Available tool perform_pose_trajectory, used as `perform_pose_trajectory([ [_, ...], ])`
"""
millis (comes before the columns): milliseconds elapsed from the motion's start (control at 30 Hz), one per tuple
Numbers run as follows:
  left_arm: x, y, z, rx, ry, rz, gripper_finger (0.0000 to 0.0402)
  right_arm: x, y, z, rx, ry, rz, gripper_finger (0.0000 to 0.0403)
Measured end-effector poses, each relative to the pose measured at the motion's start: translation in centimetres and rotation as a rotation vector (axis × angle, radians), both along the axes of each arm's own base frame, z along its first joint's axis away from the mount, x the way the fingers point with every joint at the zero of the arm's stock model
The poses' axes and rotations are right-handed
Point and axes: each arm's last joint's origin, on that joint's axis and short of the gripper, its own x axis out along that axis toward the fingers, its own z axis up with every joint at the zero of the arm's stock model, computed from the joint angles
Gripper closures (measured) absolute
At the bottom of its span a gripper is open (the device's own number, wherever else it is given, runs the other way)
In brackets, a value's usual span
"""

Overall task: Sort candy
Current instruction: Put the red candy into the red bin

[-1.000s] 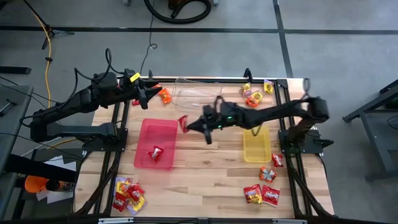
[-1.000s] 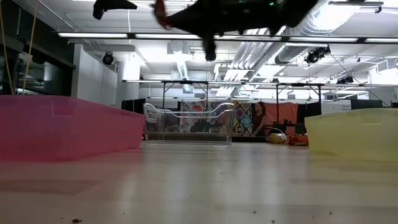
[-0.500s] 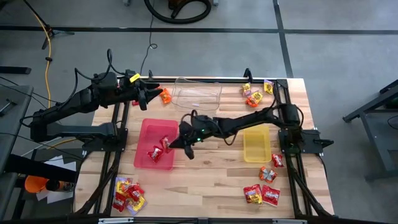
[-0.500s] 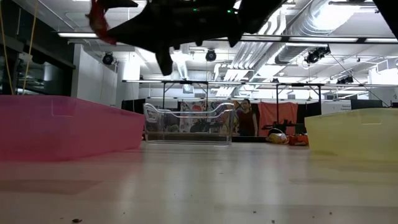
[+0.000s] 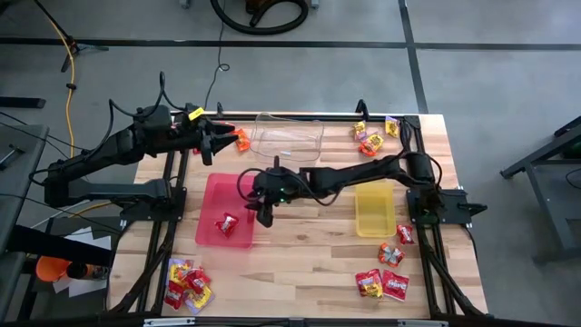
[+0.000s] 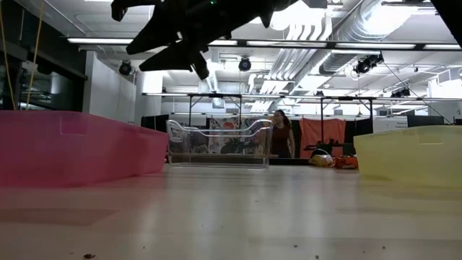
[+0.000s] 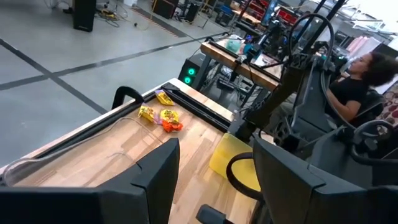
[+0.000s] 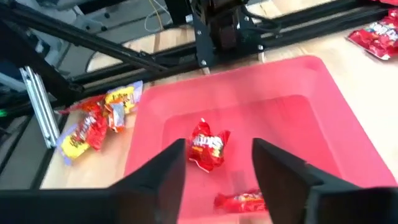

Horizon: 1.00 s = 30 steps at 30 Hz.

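Above the red tray [image 5: 231, 211], the right gripper [image 5: 260, 205] now hangs with fingers spread and empty; half a second ago it pinched a red candy there. Two red candies [image 8: 209, 145] lie in this tray, the second [image 8: 241, 201] partly cut off behind the fingers. About four packets sit at the worktop's near right corner, a heap of uncertain count at the near left corner [image 5: 187, 282], four at the far right corner [image 5: 370, 139]. Left gripper [image 5: 208, 145] waits spread at the far left edge beside an orange candy [image 5: 241, 140].
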Motion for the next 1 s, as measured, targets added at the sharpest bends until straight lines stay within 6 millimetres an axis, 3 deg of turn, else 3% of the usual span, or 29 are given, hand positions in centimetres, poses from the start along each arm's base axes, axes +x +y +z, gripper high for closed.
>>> perform_pose_trajectory([
  [100, 0.0, 0.0, 0.0, 0.000, 0.000, 0.000, 0.0211, -0.2, 0.0, 0.5, -0.006, 0.026, 0.011, 0.0190],
  [267, 0.0, -0.1, 0.0, -0.011, -0.003, -0.013, 0.0211, -2.3, 0.0, 1.8, -0.052, 0.181, 0.087, 0.0181],
  [467, 0.4, -1.6, 0.0, -0.051, -0.013, -0.157, 0.0211, -7.8, 0.1, 4.5, -0.132, 0.384, 0.138, 0.0181],
  [567, 1.0, -3.1, -0.1, -0.121, -0.022, -0.233, 0.0211, -11.8, 0.4, 4.5, -0.163, 0.436, 0.119, 0.0181],
  [800, 4.3, -9.3, -2.1, -0.283, 0.120, -0.452, 0.0211, -21.7, 0.6, 2.7, -0.013, 0.378, -0.106, 0.0181],
  [1000, 5.8, -16.9, -6.6, -0.489, 0.475, -0.690, 0.0211, -25.7, 0.6, 0.8, 0.138, 0.184, -0.249, 0.0181],
])
